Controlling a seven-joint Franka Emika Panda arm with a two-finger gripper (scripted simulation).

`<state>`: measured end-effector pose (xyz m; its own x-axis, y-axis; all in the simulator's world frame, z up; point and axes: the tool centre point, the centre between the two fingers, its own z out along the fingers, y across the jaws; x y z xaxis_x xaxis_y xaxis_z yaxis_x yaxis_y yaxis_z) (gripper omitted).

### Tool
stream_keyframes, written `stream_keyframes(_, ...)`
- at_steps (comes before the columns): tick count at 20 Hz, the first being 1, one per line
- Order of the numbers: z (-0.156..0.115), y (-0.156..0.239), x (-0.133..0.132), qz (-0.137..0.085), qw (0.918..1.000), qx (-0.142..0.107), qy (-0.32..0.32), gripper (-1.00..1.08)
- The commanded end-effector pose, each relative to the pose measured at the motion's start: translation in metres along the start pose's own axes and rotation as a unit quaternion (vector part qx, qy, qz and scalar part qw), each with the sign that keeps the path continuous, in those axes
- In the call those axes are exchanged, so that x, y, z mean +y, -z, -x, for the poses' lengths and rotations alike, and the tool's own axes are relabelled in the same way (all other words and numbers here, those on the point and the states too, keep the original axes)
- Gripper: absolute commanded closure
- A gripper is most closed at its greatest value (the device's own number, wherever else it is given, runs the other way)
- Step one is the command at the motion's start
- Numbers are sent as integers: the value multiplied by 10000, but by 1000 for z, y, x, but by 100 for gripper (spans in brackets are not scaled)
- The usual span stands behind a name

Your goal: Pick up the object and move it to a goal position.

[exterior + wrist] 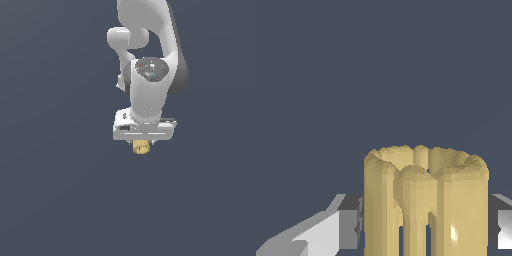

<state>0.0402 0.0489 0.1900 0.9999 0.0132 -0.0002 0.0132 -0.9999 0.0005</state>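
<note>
we've got the white tool mid-frame, fingers clamped snug on the little tan grooved object, poking out just below

The exterior view looks steeply down from high above the white tool; the wrist view sits close behind its fingers. Both share the tan-yellow grooved stubby cylinder.

We see only flat dark slate-blue backdrop filling both views. Uniform tone, slightly lighter toward exterior view's upper part. We cannot tell floor from wall. Light soft, even, source not visible.
</note>
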Motion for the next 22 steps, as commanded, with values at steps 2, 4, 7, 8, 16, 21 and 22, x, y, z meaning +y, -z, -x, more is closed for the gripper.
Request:
stream_keyframes(2, 8, 42, -7, 0, 10000, 0, 0, 108)
stream_keyframes(4, 12, 66, -10, 0, 10000, 0, 0, 108)
stream_keyframes(7, 18, 101, -16, 0, 10000, 0, 0, 108)
stream_keyframes(8, 20, 113, -18, 0, 10000, 0, 0, 108)
stream_keyframes(16, 33, 194, -31, 0, 10000, 0, 0, 108)
stream_keyframes(21, 36, 225, -36, 0, 10000, 0, 0, 108)
stream_keyframes(22, 37, 229, -37, 0, 10000, 0, 0, 108)
